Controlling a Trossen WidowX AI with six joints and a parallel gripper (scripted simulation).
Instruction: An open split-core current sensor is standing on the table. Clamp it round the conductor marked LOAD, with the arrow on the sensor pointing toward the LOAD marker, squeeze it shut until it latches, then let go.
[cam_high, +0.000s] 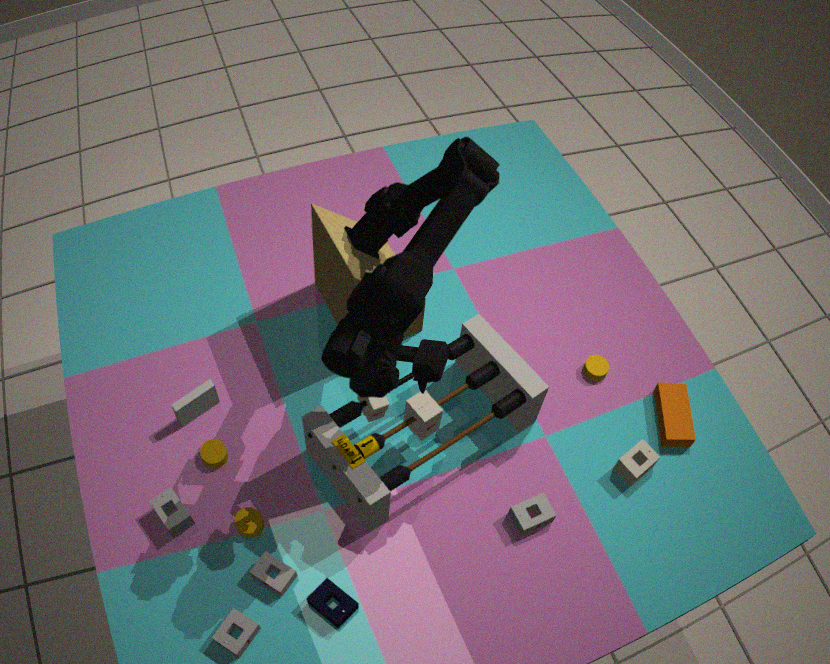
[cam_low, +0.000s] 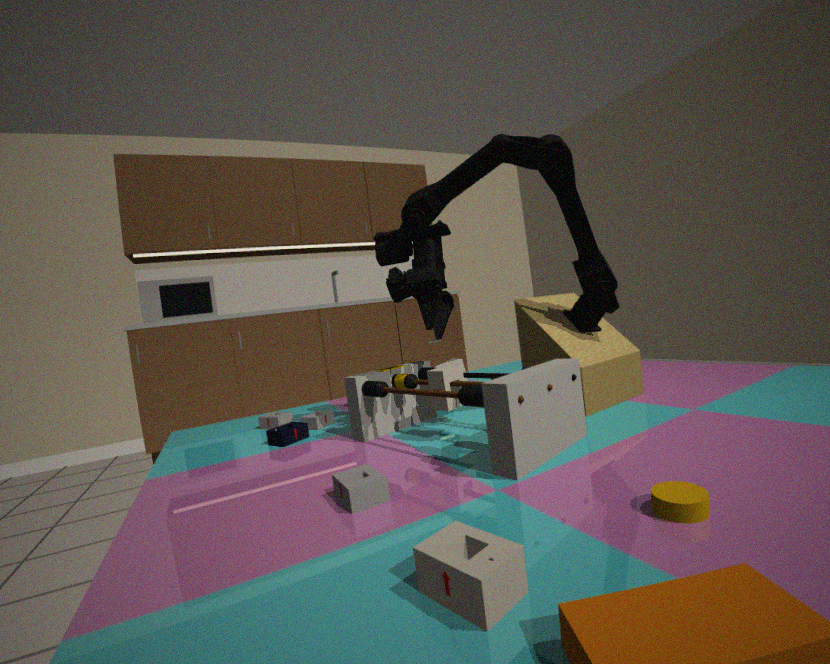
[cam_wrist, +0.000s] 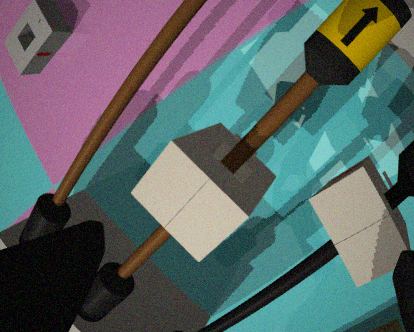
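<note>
A white sensor (cam_high: 423, 413) (cam_low: 446, 384) (cam_wrist: 190, 202) sits round the middle copper conductor (cam_wrist: 285, 115), which has a yellow sleeve (cam_high: 368, 443) (cam_low: 403, 381) (cam_wrist: 357, 35) with a black arrow. The yellow LOAD marker (cam_high: 349, 448) is on the end block beside that sleeve. The sensor's two halves meet at a thin seam along the conductor, with no gap visible on top. Its arrow is not visible, and I cannot tell the latch state. My gripper (cam_high: 393, 398) (cam_low: 436, 332) (cam_wrist: 257, 256) is open and empty, above the conductors and clear of the sensor.
Another white block (cam_high: 374, 406) (cam_wrist: 360, 225) sits round the black conductor (cam_wrist: 280, 282). End blocks (cam_high: 508, 363) (cam_low: 536, 415) hold the conductors. Several loose blocks, a dark blue block (cam_high: 332, 603) (cam_low: 287, 434), an orange block (cam_high: 674, 414) (cam_low: 692, 609) and yellow discs (cam_high: 596, 367) stand around.
</note>
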